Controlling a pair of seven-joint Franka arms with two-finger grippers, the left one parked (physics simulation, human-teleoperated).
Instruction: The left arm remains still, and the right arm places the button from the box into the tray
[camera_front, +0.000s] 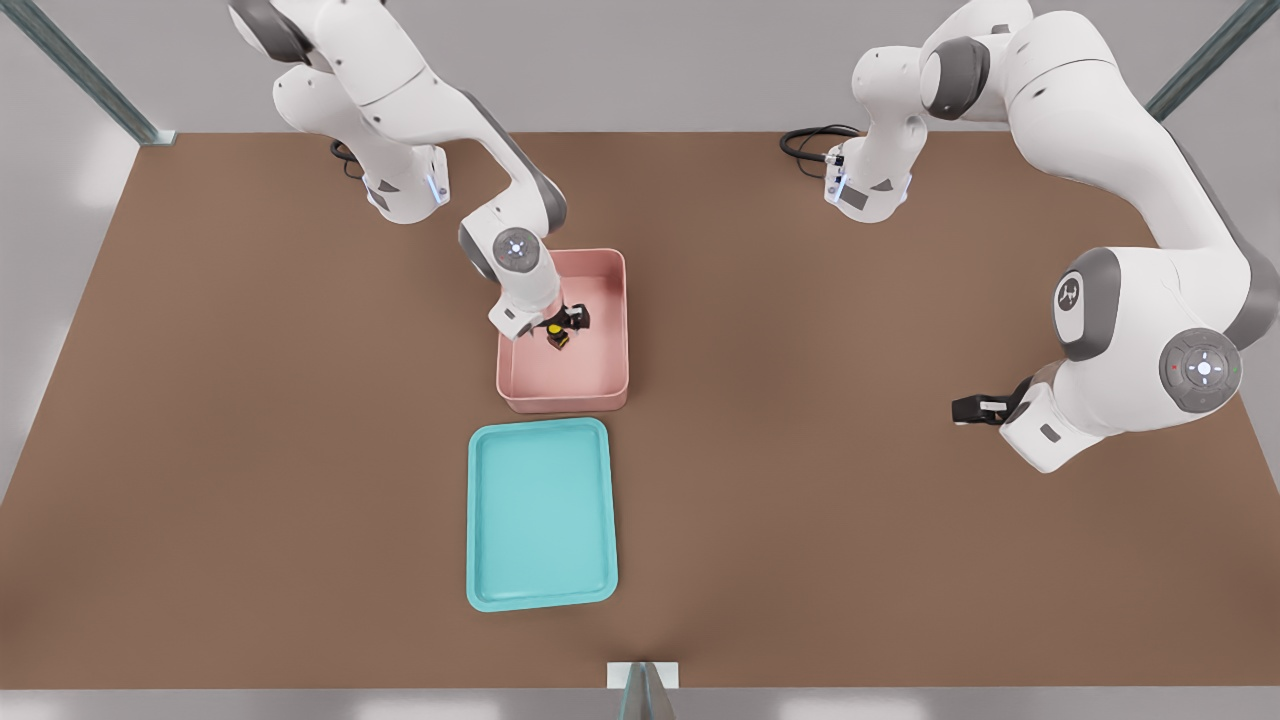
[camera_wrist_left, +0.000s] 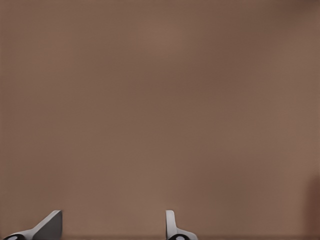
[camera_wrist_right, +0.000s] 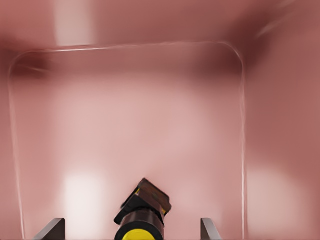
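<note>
Reaching down into the box, the gripper of the right arm hangs just over the button. In the right wrist view its two fingertips stand spread wide, one to either side of the button, with clear pink floor showing between each tip and the piece. It has hold of nothing, as far as the pictures show.

The button lies inside the box, away from the walls and roughly midway along the floor. By that evidence the task looks to be at its start: the approach seems made, but the grasp, the lift out over the wall and the carry to the tray are all left to do. The tray holds nothing and sits just beside the box's near wall on the table, so the carry should be short.

The button is a small dark boxy base with a round yellow cap, lying tilted in the wrist view; its blocky sides should give flat faces for the fingers. The box is pale pink with tall smooth walls, rounded corners and soft glossy highlights on its floor. The tray is turquoise, shallow and low-rimmed, also round-cornered. The table is a matte brown sheet.
</note>
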